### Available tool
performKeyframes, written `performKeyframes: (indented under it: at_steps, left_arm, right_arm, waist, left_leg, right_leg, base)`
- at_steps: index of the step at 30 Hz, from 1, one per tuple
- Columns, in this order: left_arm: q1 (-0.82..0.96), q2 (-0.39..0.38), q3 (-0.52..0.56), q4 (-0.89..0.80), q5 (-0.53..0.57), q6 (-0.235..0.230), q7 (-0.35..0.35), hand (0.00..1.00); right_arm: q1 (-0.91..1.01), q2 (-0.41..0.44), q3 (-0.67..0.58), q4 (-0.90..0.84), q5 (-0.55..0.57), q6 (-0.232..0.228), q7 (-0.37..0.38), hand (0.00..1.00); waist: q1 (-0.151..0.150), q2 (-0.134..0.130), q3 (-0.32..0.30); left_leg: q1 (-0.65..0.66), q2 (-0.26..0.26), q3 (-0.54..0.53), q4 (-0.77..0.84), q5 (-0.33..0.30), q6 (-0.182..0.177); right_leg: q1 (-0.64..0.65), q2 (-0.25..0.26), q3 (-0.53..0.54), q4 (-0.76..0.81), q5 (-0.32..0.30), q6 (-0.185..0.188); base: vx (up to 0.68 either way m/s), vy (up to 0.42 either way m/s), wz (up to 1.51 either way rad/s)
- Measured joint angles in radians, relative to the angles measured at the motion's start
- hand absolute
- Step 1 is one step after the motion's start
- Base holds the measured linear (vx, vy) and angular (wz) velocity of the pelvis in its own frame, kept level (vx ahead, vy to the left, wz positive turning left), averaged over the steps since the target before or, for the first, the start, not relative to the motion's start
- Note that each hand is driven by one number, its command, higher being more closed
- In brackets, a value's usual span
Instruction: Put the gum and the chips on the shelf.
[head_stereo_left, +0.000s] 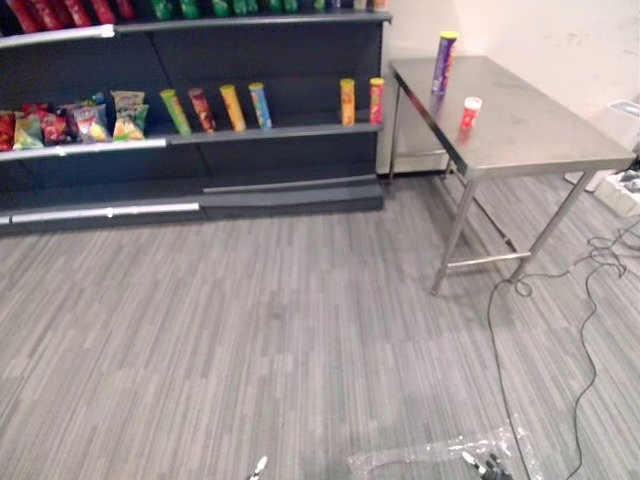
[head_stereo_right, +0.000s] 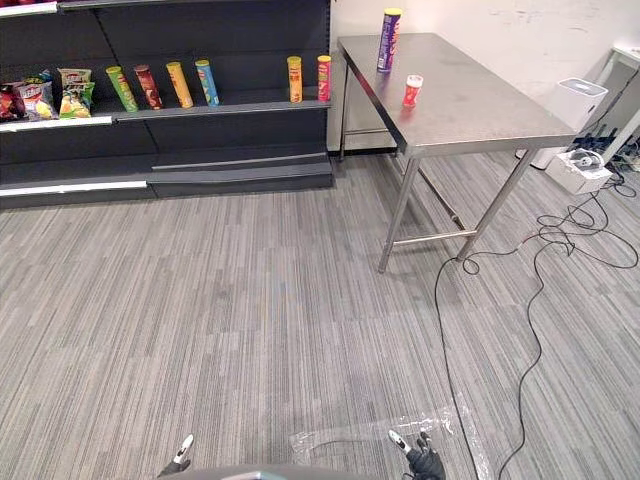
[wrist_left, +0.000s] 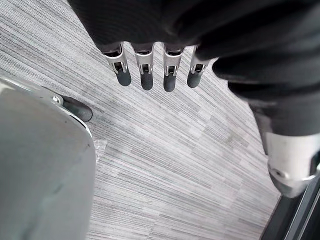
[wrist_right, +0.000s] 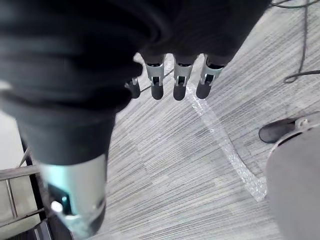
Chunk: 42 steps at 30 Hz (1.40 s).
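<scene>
1. Plainly, the task is at its opening step, the approach: nothing is picked up, and the robot stands well apart from both the goods and the shelf.
2. Both task items stand upright on the stainless steel desk (head_stereo_left: 540, 135). One tall purple chips can (head_stereo_left: 444, 62) with a yellow lid is at the far end, and one small red gum bottle (head_stereo_left: 470, 112) with a white cap is nearer. The two are near each other but not touching.
3. The left hand (wrist_left: 145, 75) hangs over the grey striped floor (head_stereo_left: 250, 330) with its fingers straight and relaxed, holding nothing.
4. The right hand (wrist_right: 180, 82) hangs the same way, fingers straight and empty, above a clear plastic sheet (head_stereo_left: 430, 455) lying on the floor.
5. The dark metal shelf (head_stereo_left: 290, 131) to the left of the desk carries six snack tubes (head_stereo_left: 232, 107) on its middle board. Four lean in a row (green, red, yellow, blue) and two stand upright at the end next to the desk. Snack bags (head_stereo_left: 95, 118) crowd the board's left part, too packed to count.
6. Next, I judge, the robot must walk forward and to the right up to the desk, then close one hand round each item. The slim gum bottle looks easy to tip, so it calls for a careful pinch.
7. The bare stretch of board between the leaning tubes and the upright pair looks a fit spot for both.
</scene>
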Motion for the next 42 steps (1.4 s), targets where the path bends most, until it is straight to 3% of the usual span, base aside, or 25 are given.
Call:
performKeyframes:
  at_steps: [6,9,10,12,14,17,20,24,26,27,28,29,30,31,33,36,37,38,39,40,41,42]
  left_arm:
    - [-0.001,-0.001,0.000,-0.001,0.000,0.001,0.036,0.00]
    - [-0.029,0.004,0.011,-0.002,0.001,0.002,0.068,0.00]
    - [-0.047,0.011,0.016,-0.003,0.001,0.001,0.083,0.00]
    - [-0.052,0.012,0.036,-0.012,0.000,0.000,0.106,0.00]
    - [-0.034,-0.006,0.102,-0.029,-0.006,0.006,0.108,0.00]
    - [-0.021,-0.033,0.149,-0.061,-0.056,0.013,0.068,0.00]
    - [0.002,-0.038,0.146,-0.068,-0.087,-0.009,0.054,0.00]
    - [0.024,-0.065,0.149,-0.074,-0.084,-0.049,0.035,0.00]
    - [0.033,-0.077,0.169,-0.089,-0.085,-0.075,0.041,0.00]
    - [0.038,-0.076,0.169,-0.085,-0.084,-0.071,0.041,0.00]
    - [0.039,-0.068,0.171,-0.082,-0.085,-0.071,0.040,0.00]
    - [0.038,-0.059,0.171,-0.076,-0.085,-0.071,0.038,0.00]
    - [0.033,-0.049,0.169,-0.073,-0.082,-0.068,0.035,0.00]
    - [0.016,-0.038,0.167,-0.060,-0.069,-0.058,0.031,0.00]
    - [0.003,-0.039,0.166,-0.056,-0.063,-0.050,0.031,0.00]
    - [0.006,-0.027,0.156,-0.039,-0.030,-0.039,0.020,0.00]
    - [0.010,-0.017,0.136,-0.041,-0.015,-0.033,0.008,0.00]
    - [0.014,-0.008,0.125,-0.043,0.007,-0.026,-0.004,0.00]
    - [0.014,-0.005,0.120,-0.042,0.011,-0.025,-0.005,0.00]
    - [0.017,-0.004,0.116,-0.042,0.011,-0.025,-0.005,0.00]
    - [0.019,-0.003,0.116,-0.041,0.010,-0.025,-0.005,0.00]
    - [0.019,-0.004,0.116,-0.042,0.010,-0.025,-0.005,0.00]
  right_arm:
    - [-0.003,0.000,0.000,-0.004,0.005,0.005,-0.008,0.00]
    - [-0.026,0.002,0.000,-0.013,0.050,0.011,0.045,0.00]
    - [-0.039,0.003,0.000,-0.016,0.091,0.024,0.068,0.00]
    - [-0.044,0.007,-0.001,-0.016,0.120,0.025,0.089,0.00]
    - [-0.032,0.011,-0.002,-0.053,0.123,0.025,0.096,0.00]
    - [-0.008,0.000,-0.001,-0.091,0.120,0.041,0.094,0.00]
    - [0.001,-0.003,-0.008,-0.091,0.121,0.062,0.092,0.00]
    - [0.018,-0.002,-0.033,-0.091,0.121,0.062,0.096,0.00]
    - [0.029,-0.005,-0.043,-0.079,0.120,0.060,0.099,0.00]
    - [0.029,0.003,-0.051,-0.067,0.118,0.060,0.100,0.00]
    - [0.025,0.007,-0.059,-0.057,0.116,0.060,0.100,0.00]
    - [0.016,0.023,-0.078,-0.047,0.100,0.056,0.101,0.00]
    - [0.014,0.032,-0.083,-0.047,0.082,0.050,0.100,0.00]
    - [0.015,0.038,-0.089,-0.046,0.079,0.037,0.097,0.00]
    - [0.015,0.040,-0.112,-0.036,0.071,0.030,0.097,0.00]
    - [0.019,0.042,-0.120,-0.039,0.043,-0.003,0.102,0.00]
    - [0.022,0.042,-0.120,-0.040,0.043,-0.012,0.103,0.00]
    - [0.029,0.042,-0.120,-0.040,0.044,-0.020,0.105,0.00]
    - [0.032,0.042,-0.119,-0.042,0.044,-0.024,0.106,0.00]
    - [0.036,0.040,-0.115,-0.043,0.046,-0.030,0.111,0.00]
    - [0.036,0.039,-0.107,-0.045,0.048,-0.037,0.115,0.00]
    - [0.036,0.040,-0.105,-0.046,0.049,-0.042,0.117,0.00]
  waist:
    - [-0.001,-0.002,0.017]
    - [-0.003,-0.005,0.045]
    - [-0.008,-0.019,0.085]
    - [-0.010,-0.029,0.104]
    - [-0.013,-0.018,0.125]
    - [-0.014,-0.011,0.150]
    - [-0.013,-0.008,0.150]
    - [0.001,-0.001,0.154]
    - [0.005,0.010,0.156]
    - [0.012,0.006,0.153]
    - [0.015,0.000,0.149]
    - [0.014,-0.026,0.138]
    - [0.005,-0.031,0.136]
    - [0.001,-0.036,0.135]
    - [0.009,-0.038,0.127]
    - [0.006,-0.041,0.103]
    - [0.003,-0.044,0.102]
    - [-0.002,-0.036,0.106]
    - [-0.004,-0.039,0.105]
    - [-0.006,-0.039,0.103]
    - [-0.011,-0.038,0.104]
    - [-0.018,-0.038,0.105]
  left_leg:
    - [0.004,0.001,-0.006,0.006,0.000,0.000]
    - [-0.030,0.001,-0.007,0.030,0.002,-0.006]
    - [-0.048,0.001,-0.009,0.067,-0.010,-0.018]
    - [-0.105,0.009,-0.009,0.160,-0.056,-0.028]
    - [-0.202,0.052,0.018,0.413,-0.146,-0.040]
    - [-0.387,0.125,0.057,0.810,-0.152,-0.043]
    - [-0.393,0.130,0.056,0.700,-0.168,-0.047]
    - [-0.399,0.137,0.009,0.343,-0.053,-0.063]
    - [-0.410,0.164,-0.014,0.343,0.024,-0.101]
    - [-0.406,0.141,0.000,0.395,0.059,-0.075]
    - [-0.407,0.125,0.016,0.429,0.024,-0.046]
    - [-0.419,0.109,0.036,0.480,-0.028,-0.037]
    - [-0.439,0.091,0.039,0.535,-0.076,-0.019]
    - [-0.446,0.066,0.045,0.582,-0.124,-0.004]
    - [-0.418,0.035,0.071,0.587,-0.165,0.013]
    - [-0.334,-0.004,0.109,0.516,-0.194,0.048]
    - [-0.278,-0.023,0.113,0.468,-0.198,0.054]
    - [-0.212,-0.038,0.111,0.409,-0.203,0.064]
    - [-0.182,-0.042,0.108,0.388,-0.205,0.067]
    - [-0.135,-0.043,0.104,0.355,-0.212,0.071]
    - [-0.091,-0.042,0.086,0.333,-0.217,0.083]
    - [-0.074,-0.039,0.079,0.322,-0.220,0.087]
  right_leg:
    - [0.003,-0.001,-0.012,0.013,-0.004,-0.005]
    - [-0.081,-0.014,-0.017,0.151,-0.059,-0.020]
    - [-0.098,-0.021,-0.018,0.187,-0.074,-0.023]
    - [-0.123,-0.022,-0.023,0.218,-0.088,-0.039]
    - [-0.127,-0.010,-0.023,0.254,-0.137,-0.057]
    - [-0.087,0.001,-0.021,0.294,-0.165,-0.078]
    - [-0.063,-0.019,-0.002,0.319,-0.194,-0.066]
    - [-0.025,-0.077,0.052,0.316,-0.233,-0.012]
    - [0.013,-0.096,0.082,0.312,-0.271,0.028]
    - [0.043,-0.124,0.110,0.286,-0.283,0.037]
    - [0.060,-0.144,0.125,0.266,-0.284,0.036]
    - [0.073,-0.161,0.147,0.261,-0.286,0.021]
    - [0.072,-0.175,0.163,0.278,-0.268,0.023]
    - [0.058,-0.197,0.195,0.320,-0.248,0.048]
    - [0.031,-0.226,0.227,0.398,-0.209,0.047]
    - [-0.102,-0.251,0.260,0.677,-0.062,0.033]
    - [-0.158,-0.265,0.259,0.797,0.057,0.030]
    - [-0.222,-0.273,0.246,0.937,0.115,0.027]
    - [-0.252,-0.270,0.225,1.004,0.100,0.019]
    - [-0.309,-0.260,0.171,1.099,0.026,-0.017]
    - [-0.353,-0.243,0.099,1.121,-0.047,-0.019]
    - [-0.373,-0.233,0.065,1.108,-0.082,-0.020]
  base:
    - [-0.02,-0.023,0.04]
    - [-0.07,-0.035,0.03]
    - [-0.08,-0.042,0.10]
    - [-0.10,-0.053,0.03]
    - [-0.09,-0.058,0.00]
    - [-0.01,-0.020,0.01]
    - [0.12,0.094,-0.16]
    - [0.27,0.266,-0.28]
    - [0.43,0.473,-0.35]
    - [0.35,0.343,-0.42]
    - [0.36,0.307,-0.46]
    - [0.35,0.243,-0.24]
    - [0.49,0.385,-0.02]
    - [0.45,0.372,0.09]
    - [0.32,0.274,-0.07]
    - [0.37,0.221,-0.21]
    - [0.34,0.163,-0.13]
    - [0.35,0.142,-0.09]
    - [0.34,0.092,-0.05]
    - [0.42,0.036,0.09]
    - [0.35,0.021,0.15]
    - [0.47,-0.048,0.29]
